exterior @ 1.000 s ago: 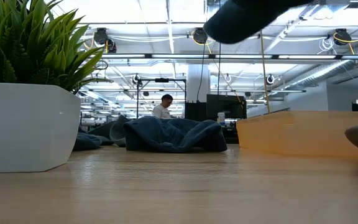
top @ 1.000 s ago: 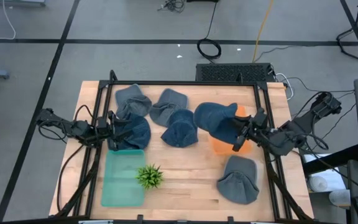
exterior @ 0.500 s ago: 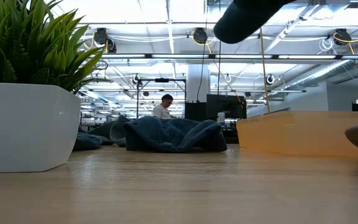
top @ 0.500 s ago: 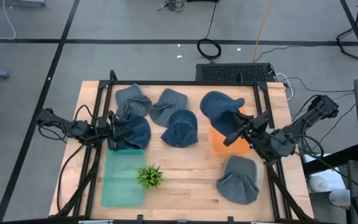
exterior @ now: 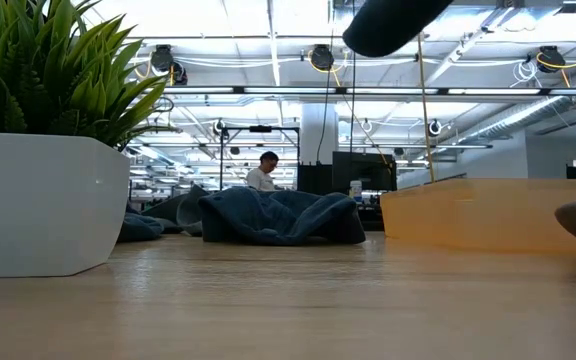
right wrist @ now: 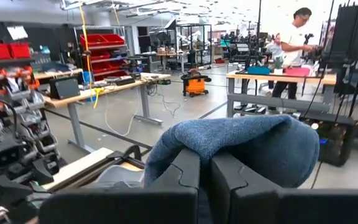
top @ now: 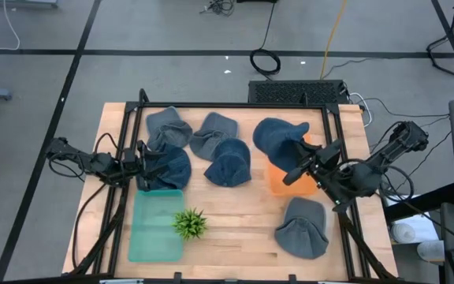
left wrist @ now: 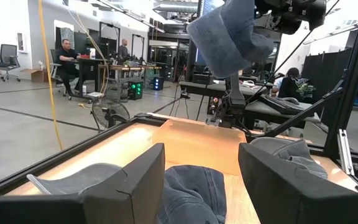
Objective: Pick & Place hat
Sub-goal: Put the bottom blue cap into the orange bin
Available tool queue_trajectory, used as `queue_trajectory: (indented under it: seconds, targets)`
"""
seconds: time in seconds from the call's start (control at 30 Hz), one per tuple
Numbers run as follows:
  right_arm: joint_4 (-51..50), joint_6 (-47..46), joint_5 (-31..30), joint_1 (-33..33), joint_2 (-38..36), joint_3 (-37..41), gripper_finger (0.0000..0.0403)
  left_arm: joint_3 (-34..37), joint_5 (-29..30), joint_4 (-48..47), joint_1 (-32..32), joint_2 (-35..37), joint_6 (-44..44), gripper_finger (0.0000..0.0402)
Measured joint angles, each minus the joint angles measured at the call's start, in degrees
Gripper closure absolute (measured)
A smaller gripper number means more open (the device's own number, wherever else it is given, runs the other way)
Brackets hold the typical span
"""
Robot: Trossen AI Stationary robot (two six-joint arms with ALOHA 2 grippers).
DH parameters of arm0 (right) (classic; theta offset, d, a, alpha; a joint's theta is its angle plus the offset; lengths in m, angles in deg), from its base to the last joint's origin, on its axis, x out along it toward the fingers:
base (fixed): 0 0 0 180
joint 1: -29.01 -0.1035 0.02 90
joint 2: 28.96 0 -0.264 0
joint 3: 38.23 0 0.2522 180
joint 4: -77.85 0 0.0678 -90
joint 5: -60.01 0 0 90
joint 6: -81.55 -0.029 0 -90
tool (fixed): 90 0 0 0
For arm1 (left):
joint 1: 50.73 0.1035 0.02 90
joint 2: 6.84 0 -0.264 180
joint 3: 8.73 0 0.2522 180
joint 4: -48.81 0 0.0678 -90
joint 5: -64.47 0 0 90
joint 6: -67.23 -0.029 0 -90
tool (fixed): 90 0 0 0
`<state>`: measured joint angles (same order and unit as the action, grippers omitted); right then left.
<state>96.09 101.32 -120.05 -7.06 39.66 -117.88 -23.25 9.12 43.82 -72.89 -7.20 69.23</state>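
1. My main worry is the drop. I judge the orange bin (top: 290, 180), right of centre in the high view, to be the target. The carried hat (top: 278, 142) hangs with much of its cloth above and left of that bin's upper edge. If I let go from here, I expect it could drape over the rim or slide onto the table (top: 235, 213).

2. The grip is only a pinch on a fold of soft denim. A quick swing could let the cloth slip out, or a trailing brim could catch the bin wall.

3. The right gripper (right wrist: 205, 177) has its fingers pressed together on that hat. In the right wrist view the blue fabric bulges out just beyond the fingertips. In the low view the hat shows as a dark mass at the top edge, well clear of the tabletop.

4. The left gripper (left wrist: 201, 177) waits at the left-centre of the high view, over another blue hat (top: 168, 167) just above the green tray (top: 154, 229). Its fingers stand apart with denim showing between them. I cannot tell whether they are actually touching the cloth.

5. Other hats lie near the top centre and lower right, and a small plant (top: 189, 223) sits beside the green tray.
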Motion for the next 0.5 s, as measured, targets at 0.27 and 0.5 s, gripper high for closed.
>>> queue_trajectory:
  seconds: [0.27,0.5]
  targets:
    - [3.6,6.3,0.0,0.0,0.0,0.0,0.0403,0.0,0.0,0.0,0.0,0.0,0.0,0.0188]
    - [4.7,11.1,0.0,-1.3,0.0,0.0,0.0403,0.0,0.0,0.0,0.0,0.0,0.0,0.0188]
